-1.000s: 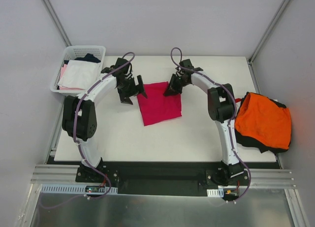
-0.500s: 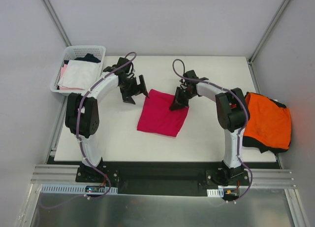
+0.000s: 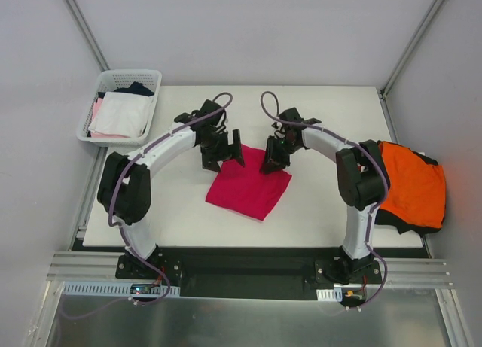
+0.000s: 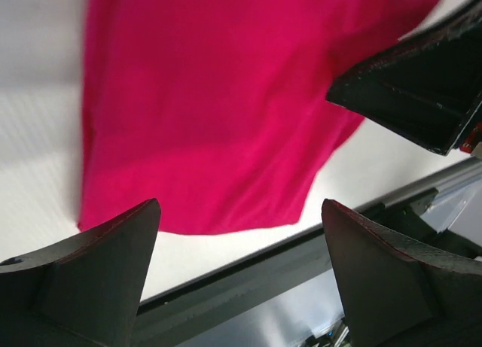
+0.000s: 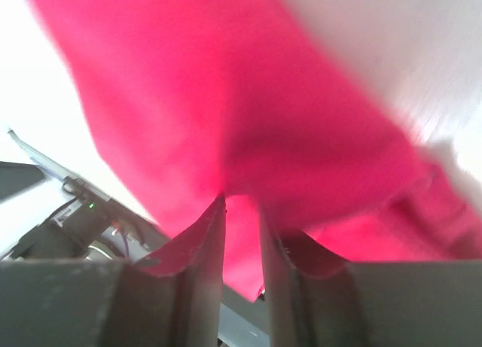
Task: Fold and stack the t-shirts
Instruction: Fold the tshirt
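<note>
The crimson-magenta t-shirt (image 3: 248,187) lies folded in a skewed square at the table's middle. My right gripper (image 3: 273,157) sits at its far right corner; in the right wrist view its jaws (image 5: 241,200) stand narrowly apart, with the crimson cloth (image 5: 226,98) puckered into their tips. My left gripper (image 3: 224,155) hovers open at the far left corner; in the left wrist view (image 4: 239,204) nothing lies between its fingers and the shirt (image 4: 211,98) lies flat beyond them. The orange t-shirt (image 3: 407,183) lies on a black one (image 3: 392,220) at the right edge.
A white mesh basket (image 3: 128,78) with white and pink garments (image 3: 120,114) stands at the far left corner. The right gripper's black body (image 4: 422,83) shows at the upper right of the left wrist view. The table's front edge and metal rail run below the shirt.
Both grippers moved toward the table's middle and front. The crimson shirt was dragged nearer and turned, its right corner held by the right gripper. The left gripper stayed open.
</note>
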Robot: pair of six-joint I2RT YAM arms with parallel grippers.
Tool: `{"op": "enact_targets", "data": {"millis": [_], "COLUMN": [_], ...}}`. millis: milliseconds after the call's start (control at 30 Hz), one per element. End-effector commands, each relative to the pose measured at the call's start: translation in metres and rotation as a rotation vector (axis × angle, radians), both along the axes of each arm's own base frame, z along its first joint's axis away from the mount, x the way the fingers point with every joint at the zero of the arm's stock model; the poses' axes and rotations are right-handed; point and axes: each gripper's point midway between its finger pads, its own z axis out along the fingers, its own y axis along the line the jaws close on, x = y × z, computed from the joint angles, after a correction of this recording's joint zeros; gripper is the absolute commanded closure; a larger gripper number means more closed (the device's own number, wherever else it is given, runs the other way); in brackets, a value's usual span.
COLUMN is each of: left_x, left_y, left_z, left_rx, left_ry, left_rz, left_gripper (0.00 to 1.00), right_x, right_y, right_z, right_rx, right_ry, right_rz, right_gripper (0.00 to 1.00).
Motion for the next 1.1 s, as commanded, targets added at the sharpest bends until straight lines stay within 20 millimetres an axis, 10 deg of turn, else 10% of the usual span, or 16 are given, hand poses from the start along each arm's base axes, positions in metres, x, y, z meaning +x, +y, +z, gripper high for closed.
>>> {"op": "enact_targets", "data": {"millis": [0, 300, 467, 833, 1067], "left_x": [0.000, 0.006, 0.030, 0.050, 0.029], "left_y": [-0.026, -0.043, -0.049, -0.075, -0.049], "left_z": [0.052, 0.038, 0.000, -0.042, -0.069], "left_rx": [-0.061, -0.016, 0.063, 0.044, 0.138], "left_ry": [-0.127, -0.134, -0.120, -0.042, 0.034], "left_rz": [-0.018, -0.049, -0.089, -0.097, 0.001], "left_gripper": [0.12, 0.33, 0.98, 1.00, 1.00], "right_x": [0.001, -0.046, -0.077, -0.105, -0.101], "right_y": [0.000, -0.037, -0.062, -0.092, -0.094], "right_z": [0.086, 0.118, 0.123, 0.119, 0.123], "right_rx": [0.079, 0.000, -0.057, -0.155, -0.149], "right_ry": [-0.164, -0.229, -0.242, -0.238, -0.248], "right_rz": [0.038, 0.051, 0.042, 0.053, 0.061], "right_gripper": [0.71, 0.73, 0.73, 0.73, 0.73]}}
